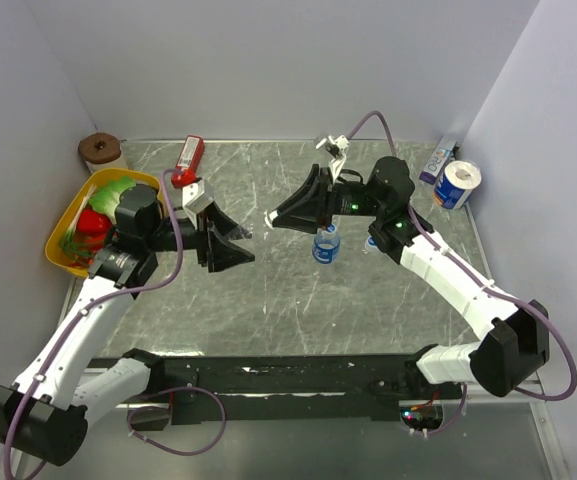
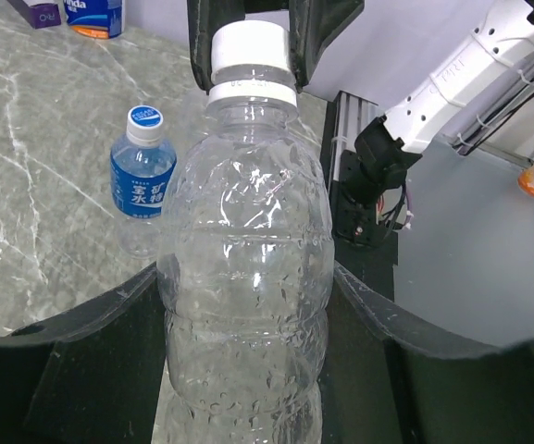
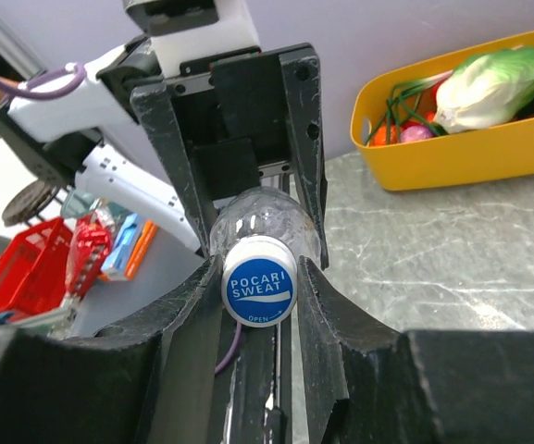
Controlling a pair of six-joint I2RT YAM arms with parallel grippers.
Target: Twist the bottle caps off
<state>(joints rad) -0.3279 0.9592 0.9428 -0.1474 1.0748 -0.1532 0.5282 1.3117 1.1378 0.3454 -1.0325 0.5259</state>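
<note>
The left arm (image 1: pixel 78 320) and right arm (image 1: pixel 458 285) are bent inward from the near edge, wrists facing each other over the tabletop (image 1: pixel 268 310). The left gripper (image 1: pixel 236 247) is clamped on a clear bottle (image 2: pixel 248 231) held sideways. The right gripper (image 1: pixel 280 215) is closed on its cap (image 3: pixel 259 287). A blue-labelled bottle (image 1: pixel 326 245) is stood near the right gripper, capped.

Held bottle (image 2: pixel 248 305) base cut off at lower edge; body mostly hidden behind cap (image 3: pixel 259 289), perhaps fingers (image 3: pixel 331 324) too.
</note>
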